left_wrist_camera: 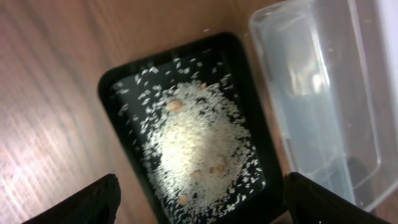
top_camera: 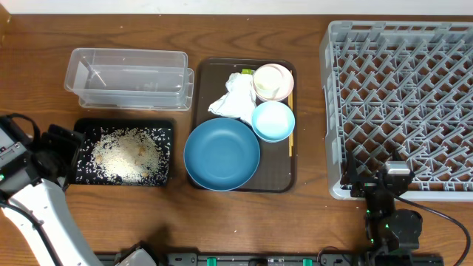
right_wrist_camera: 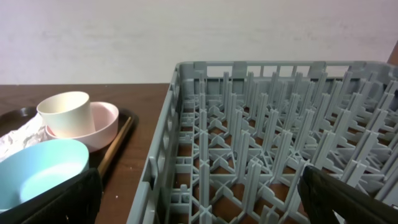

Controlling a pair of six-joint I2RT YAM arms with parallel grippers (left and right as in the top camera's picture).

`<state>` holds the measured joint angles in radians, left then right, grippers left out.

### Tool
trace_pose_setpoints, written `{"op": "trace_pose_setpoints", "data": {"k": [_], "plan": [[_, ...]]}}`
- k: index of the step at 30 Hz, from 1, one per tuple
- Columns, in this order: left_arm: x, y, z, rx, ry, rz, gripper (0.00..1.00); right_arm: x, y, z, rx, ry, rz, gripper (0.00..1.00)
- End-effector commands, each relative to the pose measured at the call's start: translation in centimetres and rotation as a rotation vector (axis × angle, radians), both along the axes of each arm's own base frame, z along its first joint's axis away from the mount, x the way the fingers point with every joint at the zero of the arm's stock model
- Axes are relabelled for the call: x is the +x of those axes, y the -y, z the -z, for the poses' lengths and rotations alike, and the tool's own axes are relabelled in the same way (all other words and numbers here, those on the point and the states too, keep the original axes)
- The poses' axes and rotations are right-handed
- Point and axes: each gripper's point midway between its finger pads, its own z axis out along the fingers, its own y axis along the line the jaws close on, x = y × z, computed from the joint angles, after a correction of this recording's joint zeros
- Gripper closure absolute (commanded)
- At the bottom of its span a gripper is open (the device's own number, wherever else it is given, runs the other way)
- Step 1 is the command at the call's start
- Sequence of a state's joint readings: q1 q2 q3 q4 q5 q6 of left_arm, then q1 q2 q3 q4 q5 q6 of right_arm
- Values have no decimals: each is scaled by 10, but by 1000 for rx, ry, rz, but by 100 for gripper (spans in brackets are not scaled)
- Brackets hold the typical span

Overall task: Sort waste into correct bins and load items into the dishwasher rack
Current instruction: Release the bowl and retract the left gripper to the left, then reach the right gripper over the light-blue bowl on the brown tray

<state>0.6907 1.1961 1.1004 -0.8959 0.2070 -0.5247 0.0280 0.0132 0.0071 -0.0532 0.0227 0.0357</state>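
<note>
Left gripper (left_wrist_camera: 202, 186) is spread wide open with nothing in it, hanging at the left end of the black tray (top_camera: 167, 127). That tray's got the rice (left_wrist_camera: 199, 143) heaped in the middle, with stray grains scattered round and a few brownish bits mixed in. Just past it on the far side sits the clear container (top_camera: 74, 70).

Right gripper (right_wrist_camera: 200, 180) is the same deal, jaws wide apart and holding nothing, parked at the near edge of the grey rack (top_camera: 399, 96) by its left corner.

Between the two is the brown serving tray (top_camera: 284, 177). The big dark blue bowl (top_camera: 222, 154) is at the near end, with the light blue bowl (top_camera: 273, 120) right beside it. The crumpled napkin (top_camera: 235, 100) is left of that. A cream cup (right_wrist_camera: 65, 112) sits in a pink bowl (right_wrist_camera: 106, 124) at the far right corner, and the chopsticks (top_camera: 291, 133) lie along the right edge.
</note>
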Motion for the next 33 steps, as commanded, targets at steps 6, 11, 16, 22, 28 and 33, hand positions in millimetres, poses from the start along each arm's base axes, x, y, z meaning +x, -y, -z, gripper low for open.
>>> {"op": "trace_pose_setpoints", "data": {"k": [6,11,16,22,28,33], "plan": [[-2,0,4,-30,-25,-15,13,-1,1,-37,2,152,1,1],[-2,0,4,-30,-25,-15,12,-7,-20,-67,197,263,-139,1],[-2,0,4,-29,-25,-15,12,-36,-42,-132,176,535,-305,1],[-2,0,4,-29,-25,-14,12,-56,-42,-178,154,697,-318,1],[-2,0,4,-30,-25,-14,12,-16,-73,-198,24,524,-465,1],[-2,0,4,-30,-25,-14,12,32,-117,-221,6,319,-759,1]]}}
